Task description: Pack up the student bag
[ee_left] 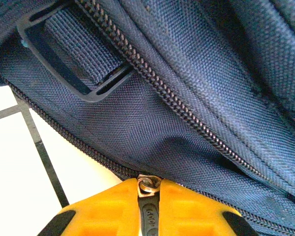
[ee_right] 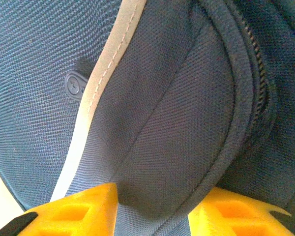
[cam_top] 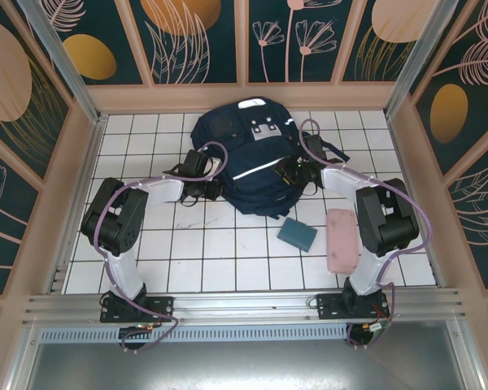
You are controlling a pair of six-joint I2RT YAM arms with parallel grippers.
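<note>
Tiles nearest us carry a pink case (cam_top: 342,240) and a teal pouch (cam_top: 297,234). Beyond, left gripper (ee_left: 148,191) is clamped on a zipper pull (ee_left: 147,185). Right gripper (ee_right: 155,199) sits half apart around a fold of the student bag (cam_top: 246,158); we can't tell if it grips. The bag lies far-centre.

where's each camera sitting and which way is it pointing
Top: above and behind the arm bases, looking down at the tiled table and bag; left arm and right arm show.
Left wrist: close against the bag, facing a zip; left fingers pinch the zip pull.
Right wrist: close against the bag; right fingers flank a fabric fold.
Shared: top and right wrist both show the bag's pale stripe.
</note>
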